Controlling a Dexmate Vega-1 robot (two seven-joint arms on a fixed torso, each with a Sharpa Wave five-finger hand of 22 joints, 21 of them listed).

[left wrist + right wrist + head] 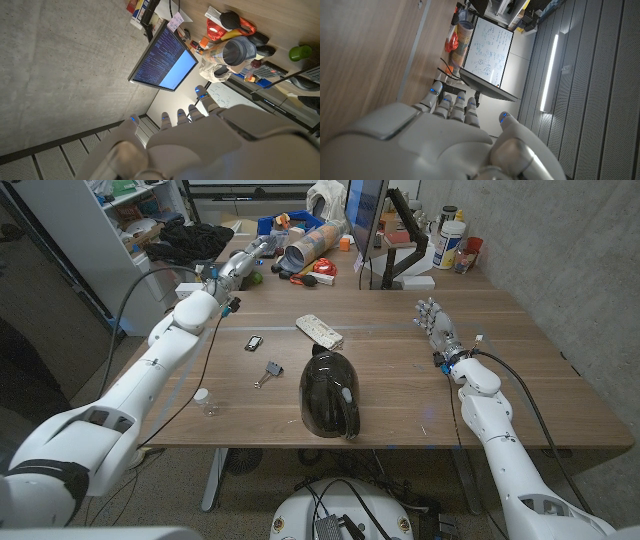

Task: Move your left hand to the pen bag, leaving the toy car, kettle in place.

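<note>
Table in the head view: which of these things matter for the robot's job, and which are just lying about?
Part of the job:
left hand
pen bag, apparently the patterned cylinder near that hand
kettle, to stay put
toy car, seemingly the small dark thing, to stay put

Just lying about:
binder clip
white power strip
small clear bottle
monitor
right hand, idle

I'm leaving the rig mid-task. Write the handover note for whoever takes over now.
Left hand: reached out over the table's far left, fingers apart, holding nothing, close beside the pen bag; contact cannot be told.
Right hand: on the table's right side, fingers apart, holding nothing.
Kettle: near the front middle, well away from both hands.
Toy car: seemingly the small dark thing left of the power strip.
Done: most of the reach.
Left: close the last gap to the pen bag without nudging the toy car.
</note>
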